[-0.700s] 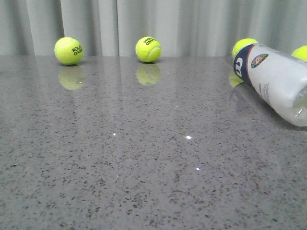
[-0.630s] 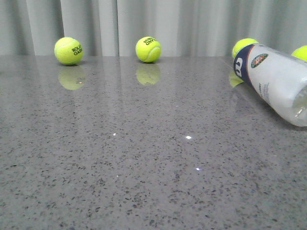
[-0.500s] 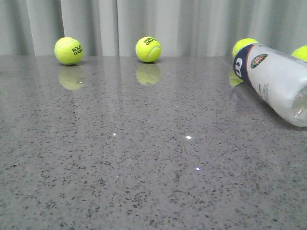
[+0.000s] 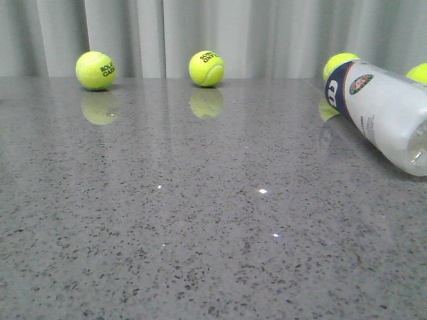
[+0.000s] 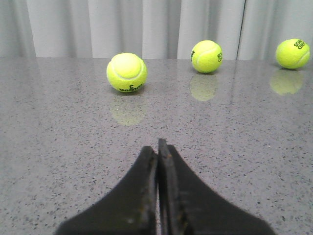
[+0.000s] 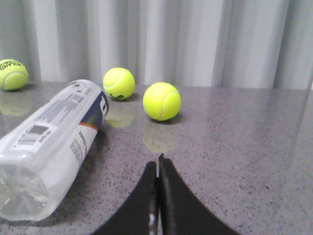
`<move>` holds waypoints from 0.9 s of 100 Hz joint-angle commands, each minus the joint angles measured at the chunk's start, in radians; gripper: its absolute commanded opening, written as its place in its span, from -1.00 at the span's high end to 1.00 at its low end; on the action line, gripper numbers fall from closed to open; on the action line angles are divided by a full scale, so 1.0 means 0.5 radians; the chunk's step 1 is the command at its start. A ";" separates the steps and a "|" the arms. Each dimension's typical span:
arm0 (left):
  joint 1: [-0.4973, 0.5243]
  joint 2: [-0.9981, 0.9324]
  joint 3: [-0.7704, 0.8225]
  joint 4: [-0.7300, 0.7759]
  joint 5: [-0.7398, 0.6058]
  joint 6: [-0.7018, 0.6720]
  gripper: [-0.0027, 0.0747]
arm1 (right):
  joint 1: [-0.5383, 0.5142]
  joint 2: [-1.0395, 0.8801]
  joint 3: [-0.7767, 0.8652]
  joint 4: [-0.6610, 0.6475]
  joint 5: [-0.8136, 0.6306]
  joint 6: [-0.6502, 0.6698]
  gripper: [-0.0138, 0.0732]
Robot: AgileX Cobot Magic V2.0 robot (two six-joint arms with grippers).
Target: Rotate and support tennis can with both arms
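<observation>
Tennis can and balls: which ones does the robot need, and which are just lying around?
Needed:
tennis can, lying on its side
left claw, shut
right claw, shut

Just lying around:
tennis balls, such as the left ball and the middle ball
grey table

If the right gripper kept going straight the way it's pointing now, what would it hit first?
Probably the nearest tennis ball, which sits almost dead ahead of the shut right gripper. The tennis can lies off to one side of that line. Depth is hard to judge.
</observation>
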 commanded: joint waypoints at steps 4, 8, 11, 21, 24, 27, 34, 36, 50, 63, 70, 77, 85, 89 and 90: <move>-0.010 -0.063 0.086 -0.001 -0.157 -0.018 0.98 | -0.003 -0.032 -0.073 -0.037 -0.161 -0.006 0.82; -0.010 -0.063 0.086 -0.001 -0.157 -0.018 0.98 | -0.003 -0.032 -0.123 -0.053 -0.071 -0.006 0.82; -0.010 -0.063 0.086 -0.001 -0.157 -0.018 0.98 | 0.003 -0.028 -0.159 -0.058 0.000 -0.006 0.82; -0.010 -0.063 0.086 -0.001 -0.157 -0.018 0.98 | 0.034 0.015 -0.284 -0.098 0.198 -0.006 0.82; -0.010 -0.063 0.086 -0.001 -0.157 -0.018 0.98 | 0.047 0.044 -0.325 -0.104 0.248 -0.006 0.82; -0.010 -0.063 0.086 -0.001 -0.157 -0.018 0.98 | 0.065 0.074 -0.356 -0.104 0.273 -0.006 0.82; -0.010 -0.063 0.086 -0.001 -0.157 -0.018 0.98 | 0.097 0.176 -0.428 -0.094 0.300 -0.004 0.82; -0.010 -0.063 0.086 -0.001 -0.157 -0.018 0.98 | 0.103 0.213 -0.449 -0.092 0.306 -0.004 0.82; -0.010 -0.063 0.086 -0.001 -0.157 -0.018 0.98 | 0.160 0.501 -0.652 -0.090 0.484 -0.004 0.82; -0.010 -0.063 0.086 -0.001 -0.157 -0.018 0.98 | 0.204 0.832 -0.907 -0.088 0.737 -0.004 0.82; -0.010 -0.063 0.086 -0.001 -0.157 -0.018 0.98 | 0.218 1.019 -1.066 -0.088 0.870 -0.004 0.79; -0.010 -0.063 0.086 -0.001 -0.157 -0.018 0.98 | 0.230 1.184 -1.211 -0.087 0.938 -0.004 0.64; -0.010 -0.063 0.086 -0.001 -0.157 -0.018 0.98 | 0.239 1.351 -1.365 -0.085 0.963 -0.004 0.24; -0.010 -0.063 0.086 -0.001 -0.157 -0.018 0.98 | 0.239 1.412 -1.425 -0.082 0.968 -0.004 -0.04; -0.010 -0.063 0.086 -0.001 -0.157 -0.018 0.98 | 0.239 1.436 -1.448 -0.080 0.970 -0.004 -0.09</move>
